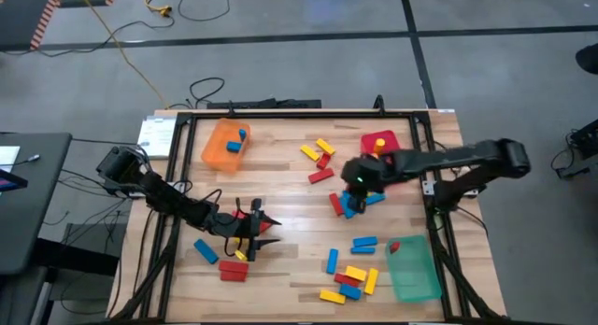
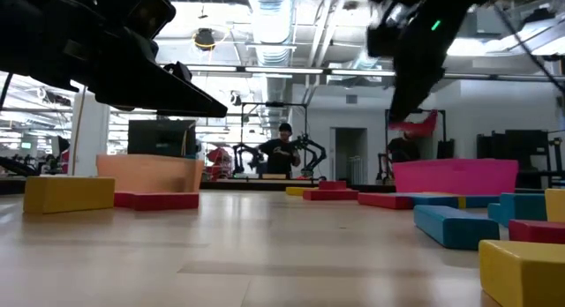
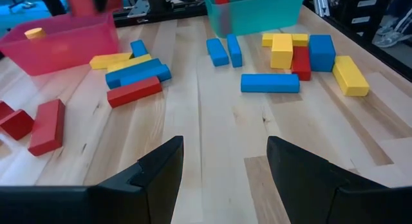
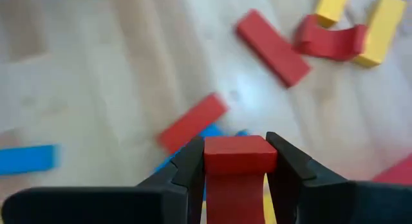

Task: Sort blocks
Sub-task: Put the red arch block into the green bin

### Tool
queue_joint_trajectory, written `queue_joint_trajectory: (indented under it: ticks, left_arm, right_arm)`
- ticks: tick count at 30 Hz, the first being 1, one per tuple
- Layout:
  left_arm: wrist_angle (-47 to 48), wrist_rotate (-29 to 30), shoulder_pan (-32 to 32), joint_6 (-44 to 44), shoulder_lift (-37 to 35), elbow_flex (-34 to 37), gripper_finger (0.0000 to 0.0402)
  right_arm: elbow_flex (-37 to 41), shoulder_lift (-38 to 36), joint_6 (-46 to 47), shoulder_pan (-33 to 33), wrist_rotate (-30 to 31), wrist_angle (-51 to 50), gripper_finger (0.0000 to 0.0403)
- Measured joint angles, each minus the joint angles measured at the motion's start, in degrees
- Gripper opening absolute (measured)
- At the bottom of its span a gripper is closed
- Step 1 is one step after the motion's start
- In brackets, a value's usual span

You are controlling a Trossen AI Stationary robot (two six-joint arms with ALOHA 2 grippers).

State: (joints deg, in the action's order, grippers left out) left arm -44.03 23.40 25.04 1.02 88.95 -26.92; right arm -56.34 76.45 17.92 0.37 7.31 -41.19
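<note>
Red, yellow and blue blocks lie scattered on the wooden table [image 1: 280, 190]: one group at the far middle [image 1: 320, 159], one below my right gripper [image 1: 351, 205], one at the near right [image 1: 350, 280], a few at the near left [image 1: 224, 261]. My right gripper [image 1: 360, 178] hangs above the table's middle right, shut on a red block [image 4: 238, 153]. My left gripper [image 1: 265, 230] stands open low over the near left; in the left wrist view its fingers [image 3: 164, 166] have bare wood between them. My right gripper pinches the red block between its two fingers, on two opposite sides near one end [image 4: 238, 161]. The fingers slant down from the table's right side. The block [image 2: 413, 124] is lifted clear of the table, below the gripper.
An orange tray [image 1: 222, 148] with a blue block stands at the far left, a red tray [image 1: 385, 138] with a yellow block at the far right, and a green tray [image 1: 416, 274] with a red block at the near right. Black frame rails run along the table's edges.
</note>
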Motion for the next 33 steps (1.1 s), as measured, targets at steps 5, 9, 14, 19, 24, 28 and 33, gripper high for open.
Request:
queue_joint_trajectory:
  ticks: [5,9,14,19,24,28,33]
  left_arm:
    - [0.0,0.0,0.0,0.2,0.0,0.0,0.022]
    - [0.0,-0.1,0.0,0.6,0.0,0.0,0.022]
    - [0.0,-0.2,0.0,1.4,0.0,0.0,0.022]
    - [0.0,-0.2,0.0,1.8,0.0,0.0,0.022]
    - [0.0,-0.2,0.0,2.7,0.0,0.0,0.022]
    - [0.0,-0.2,0.0,2.8,0.0,0.0,0.022]
    - [0.0,-0.2,0.0,2.7,0.0,0.0,0.022]
  right_arm:
    - [0.0,-7.0,7.3,9.7,0.0,-2.1,0.0133]
    - [0.0,-9.8,13.1,17.1,0.0,-3.2,0.0133]
    - [0.0,-10.2,20.1,25.3,-0.2,-8.3,0.0133]
    - [0.0,-9.6,27.3,33.2,-2.3,-11.3,0.0133]
    - [-0.1,-9.2,36.8,41.5,-2.7,-11.7,0.0133]
    - [-0.1,-7.8,45.4,48.3,-2.7,-13.0,0.0134]
    - [-0.1,-4.3,53.3,54.6,-2.1,-12.9,0.0134]
